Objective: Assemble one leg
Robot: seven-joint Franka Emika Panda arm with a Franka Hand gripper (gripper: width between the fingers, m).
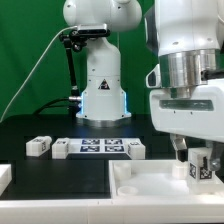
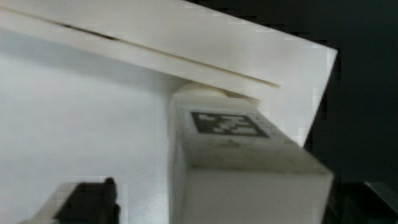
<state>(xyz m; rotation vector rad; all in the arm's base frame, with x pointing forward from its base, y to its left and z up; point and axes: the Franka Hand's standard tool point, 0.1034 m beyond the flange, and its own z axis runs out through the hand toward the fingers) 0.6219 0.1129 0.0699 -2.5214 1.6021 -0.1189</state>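
Gripper (image 1: 198, 160) at the near right of the exterior view hangs low over a large white rimmed panel (image 1: 150, 185), and its fingers are open around the leg (image 1: 201, 167), a small white post with a black-and-white tag on its visible face. The post stands roughly upright between the fingers, its lower end down at the panel near the right corner; whether it sits in a socket or only touches the surface cannot be told from this angle. The wrist view looks down the leg (image 2: 240, 150) from close range: the tagged face is turned toward the camera, the far end of the post meets a raised rim of the panel (image 2: 89, 110), and one dark fingertip (image 2: 89, 200) shows beside the post, with the edge of the other at the opposite side. Farther back on the black table (image 1: 60, 170), well apart from the gripper, the marker board (image 1: 102, 148) lies flat with its row of tags. Another loose white leg (image 1: 38, 146) sits to the left of the board, one (image 1: 60, 150) just beside the board's left end, and one (image 1: 136, 148) at its right end. A white block (image 1: 5, 178) lies at the near left edge.
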